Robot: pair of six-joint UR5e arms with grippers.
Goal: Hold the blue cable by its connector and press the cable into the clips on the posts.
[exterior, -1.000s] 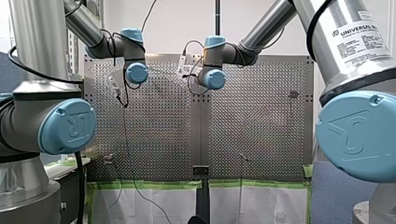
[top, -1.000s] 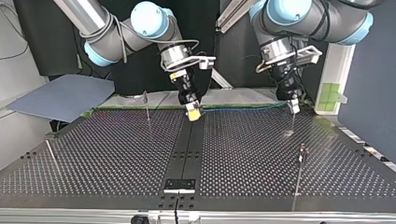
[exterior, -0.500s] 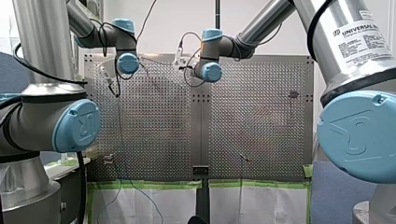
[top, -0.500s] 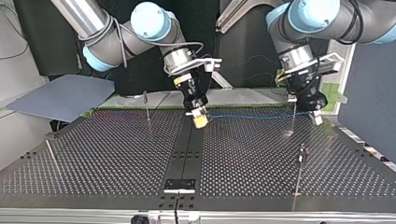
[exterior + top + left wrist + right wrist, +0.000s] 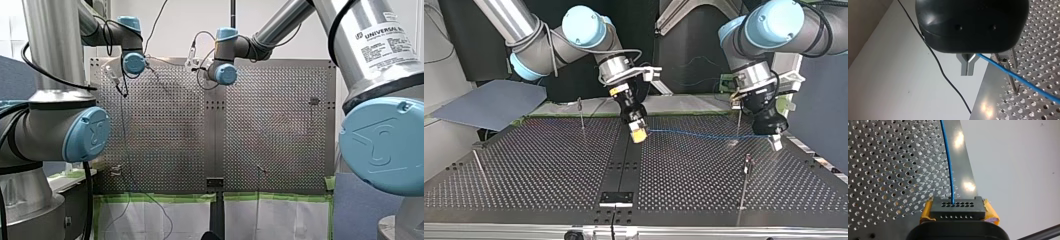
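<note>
While pads point(image 5: 991, 216) pinch connector point(image 5: 958, 211) (black, holed), cable point(image 5: 949, 165) curves.

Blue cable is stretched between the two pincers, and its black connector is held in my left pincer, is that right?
No. The black connector is held in my right pincer, between its yellow pads, as the right wrist view shows. The blue cable is stretched between the two pincers; my left pincer grips the bare cable.
</note>
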